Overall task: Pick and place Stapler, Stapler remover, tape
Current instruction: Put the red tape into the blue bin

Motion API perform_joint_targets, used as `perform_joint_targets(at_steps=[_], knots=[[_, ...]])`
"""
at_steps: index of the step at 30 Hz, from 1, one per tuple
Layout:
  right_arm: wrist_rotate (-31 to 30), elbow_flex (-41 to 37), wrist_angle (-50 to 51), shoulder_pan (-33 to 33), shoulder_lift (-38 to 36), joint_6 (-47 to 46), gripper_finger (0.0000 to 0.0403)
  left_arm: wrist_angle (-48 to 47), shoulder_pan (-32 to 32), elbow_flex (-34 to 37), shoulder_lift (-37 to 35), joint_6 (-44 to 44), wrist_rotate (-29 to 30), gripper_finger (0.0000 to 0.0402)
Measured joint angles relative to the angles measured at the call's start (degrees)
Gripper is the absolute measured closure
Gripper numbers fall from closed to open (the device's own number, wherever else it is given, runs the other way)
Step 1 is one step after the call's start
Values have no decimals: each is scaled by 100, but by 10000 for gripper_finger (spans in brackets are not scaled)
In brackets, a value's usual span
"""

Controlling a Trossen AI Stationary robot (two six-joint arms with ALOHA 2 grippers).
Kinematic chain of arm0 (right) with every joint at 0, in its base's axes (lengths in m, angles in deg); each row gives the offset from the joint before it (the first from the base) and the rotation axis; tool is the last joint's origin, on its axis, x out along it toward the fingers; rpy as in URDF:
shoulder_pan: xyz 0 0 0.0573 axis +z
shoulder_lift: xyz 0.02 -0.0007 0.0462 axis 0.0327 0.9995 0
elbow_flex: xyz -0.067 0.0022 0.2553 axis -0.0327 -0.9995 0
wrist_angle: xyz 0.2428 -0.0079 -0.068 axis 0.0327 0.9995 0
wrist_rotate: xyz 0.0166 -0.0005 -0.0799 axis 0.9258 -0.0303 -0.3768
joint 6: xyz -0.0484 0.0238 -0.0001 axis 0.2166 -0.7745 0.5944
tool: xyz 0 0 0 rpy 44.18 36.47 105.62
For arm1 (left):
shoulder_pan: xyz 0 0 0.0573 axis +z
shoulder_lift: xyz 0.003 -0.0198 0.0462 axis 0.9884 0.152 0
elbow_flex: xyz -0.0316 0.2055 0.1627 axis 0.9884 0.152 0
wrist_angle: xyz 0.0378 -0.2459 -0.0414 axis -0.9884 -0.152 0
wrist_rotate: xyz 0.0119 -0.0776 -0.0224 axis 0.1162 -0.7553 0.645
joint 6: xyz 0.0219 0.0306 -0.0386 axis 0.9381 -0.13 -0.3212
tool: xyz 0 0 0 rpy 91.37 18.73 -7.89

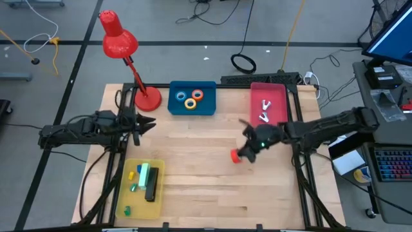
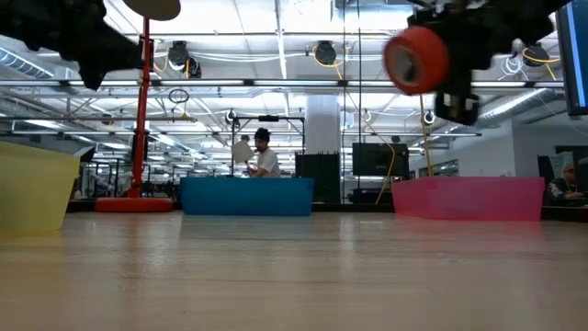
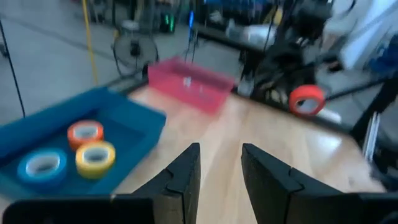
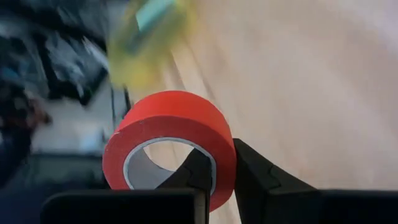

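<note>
The right gripper [image 1: 239, 154] holds the red tape roll [image 1: 235, 156] off the desk [image 1: 206, 187], its fingers [image 4: 255, 177] pinching the roll's wall, one inside the open centre and one outside. In the low view the roll [image 2: 415, 59] hangs high above the wood with clear air under it. From above it sits over the bare middle of the desk, just in front of the pink tray [image 1: 278, 116] and well apart from the blue tray [image 1: 174, 106].

The blue tray lies at the far edge and carries the blue tape roll [image 1: 180, 96], the yellow tape roll [image 1: 189, 103] and the orange tape roll [image 1: 197, 94], close together. The pink tray, also at the far edge, holds two small silvery pieces too small to name. The yellow tray [image 1: 159, 169] sits at the near left corner with a dark stapler [image 1: 152, 183] and small coloured bits in it. A red lamp [image 1: 122, 48] stands at the far left corner beside the blue tray.

The left gripper [image 1: 143, 124] is moving over the left edge, its fingers [image 3: 186, 177] apart and empty. A wide strip of bare wood runs across the middle and the near right.
</note>
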Motion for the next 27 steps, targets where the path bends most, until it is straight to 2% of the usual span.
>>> perform_joint_targets(at_steps=[5,9,12,15,22,27], knots=[[51,0,-1166,-719,128,426,373,934,0,0,2,-59,324,282],[639,0,-2217,-1208,445,566,373,1869,0,0,138,-131,350,282],[1226,2,-3160,-1541,791,436,373,2684,0,0,495,-133,486,282],[1793,2,-4130,-1832,1189,129,373,3546,-5,-2,1092,-134,471,282],[2759,2,-5901,-2331,1972,-1063,373,5514,-170,-3,3043,99,425,282],[3371,2,-6272,-2467,2250,-1775,373,5926,-293,-493,4326,434,420,282]])
